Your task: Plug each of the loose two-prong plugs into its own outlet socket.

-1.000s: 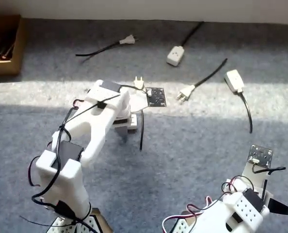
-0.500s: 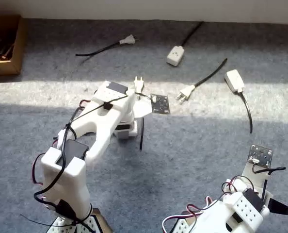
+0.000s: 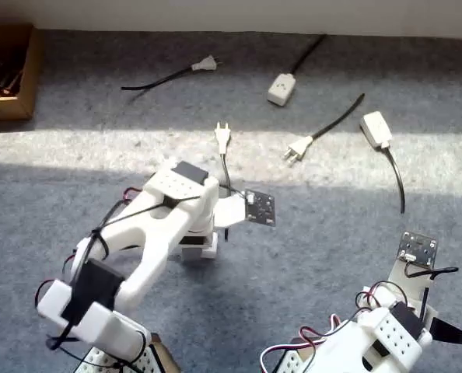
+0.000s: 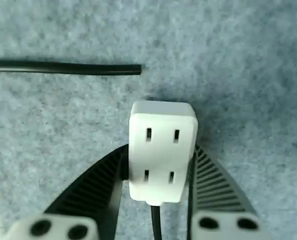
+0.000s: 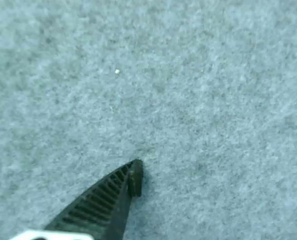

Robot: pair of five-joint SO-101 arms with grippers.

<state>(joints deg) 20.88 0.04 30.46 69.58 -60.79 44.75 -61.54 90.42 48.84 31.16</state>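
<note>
A white outlet socket with slotted holes sits between the black ribbed fingers of my left gripper, which is shut on its sides just above the grey carpet. From above, that gripper hangs in the middle of the carpet, below a two-prong plug. A second plug lies to the right and a third at the back. Two more white sockets lie at the back right. My right gripper is open and holds nothing, low over bare carpet at the front right.
A black cable end lies on the carpet just beyond the held socket. A wooden box stands at the back left. Black cords trail from the plugs and sockets across the far half of the carpet.
My left arm has drawn back toward the front with the socket, away from the nearest plug, which now lies uncovered. The right arm has not moved.
</note>
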